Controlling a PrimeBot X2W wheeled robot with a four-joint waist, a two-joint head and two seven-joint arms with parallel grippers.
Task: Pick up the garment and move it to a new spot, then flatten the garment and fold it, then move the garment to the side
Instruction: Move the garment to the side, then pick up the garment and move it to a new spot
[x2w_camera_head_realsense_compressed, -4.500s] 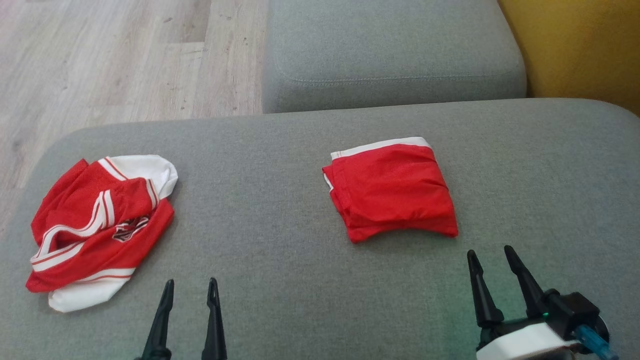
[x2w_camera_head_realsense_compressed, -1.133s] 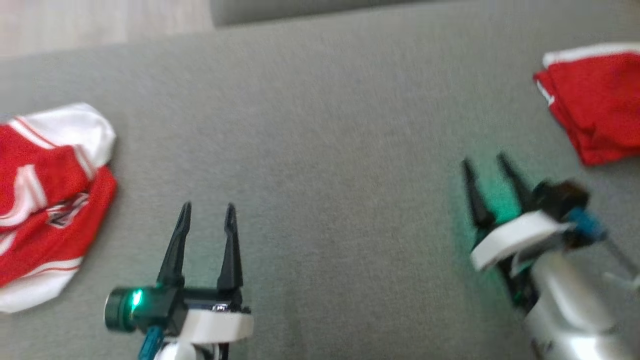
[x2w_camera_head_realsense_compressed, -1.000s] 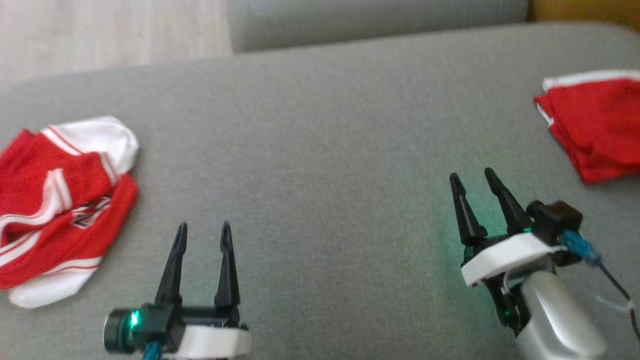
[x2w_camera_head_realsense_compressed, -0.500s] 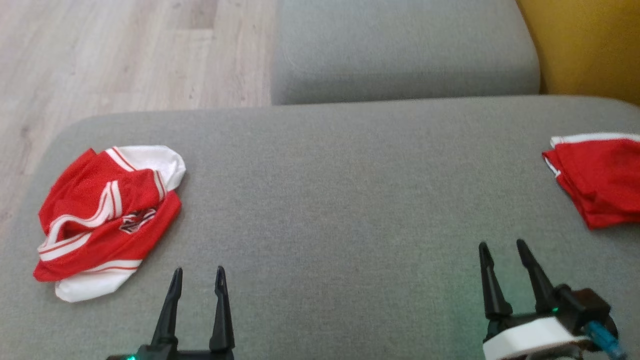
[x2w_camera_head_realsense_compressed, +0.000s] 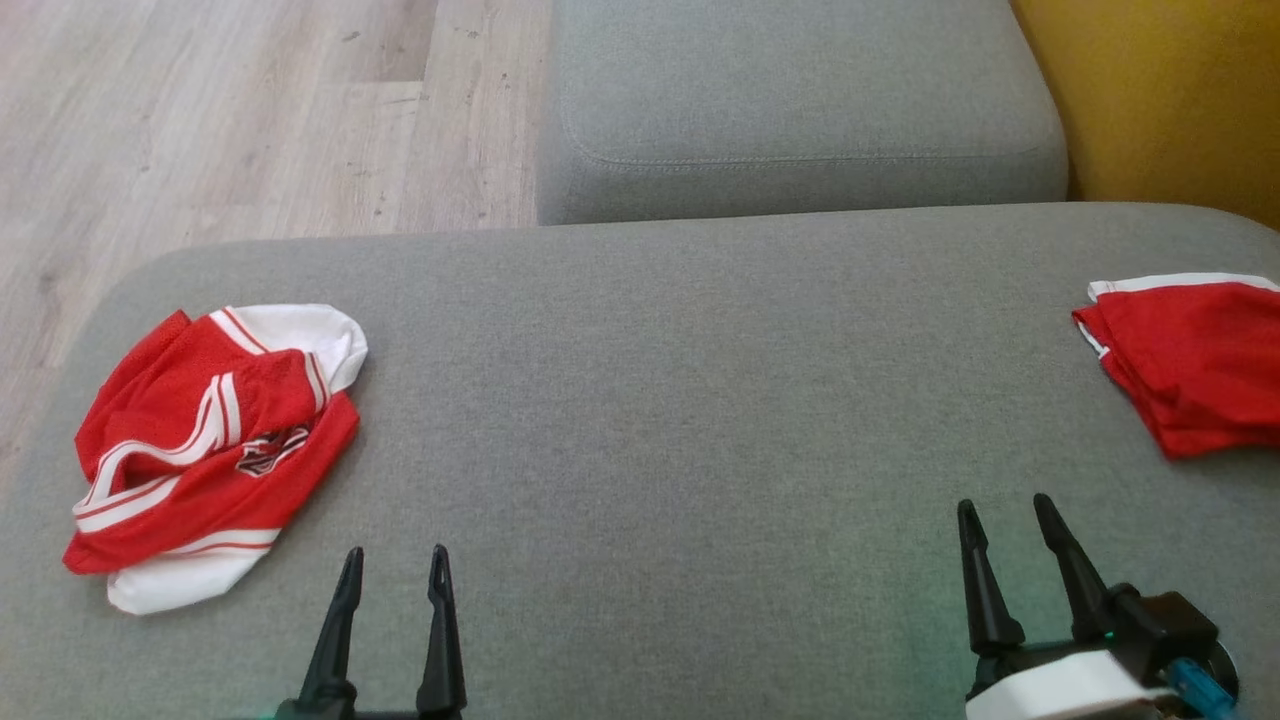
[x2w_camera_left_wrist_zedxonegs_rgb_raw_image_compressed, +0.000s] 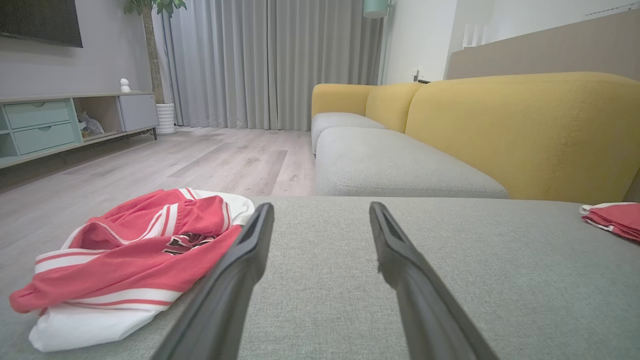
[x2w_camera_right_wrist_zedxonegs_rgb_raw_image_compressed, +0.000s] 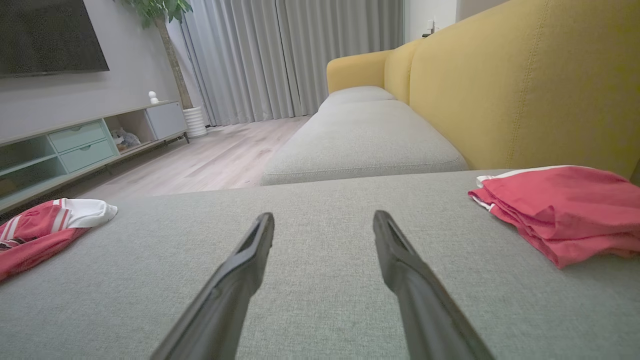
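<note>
crumpled garment (x2w_camera_head_realsense_compressed: 200, 440) left of left gripper (x2w_camera_head_realsense_compressed: 395, 550), folded garment (x2w_camera_head_realsense_compressed: 1190, 365) right of right gripper (x2w_camera_head_realsense_compressed: 1003, 500), both spread

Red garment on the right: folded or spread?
Folded. The red garment lies as a compact stack, with layered edges visible.

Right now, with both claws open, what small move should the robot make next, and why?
Probably reach the open, empty left gripper toward the crumpled garment: it lies heaped at the left end of the cushion, nearest that arm, while the folded garment already sits aside at the right.
</note>
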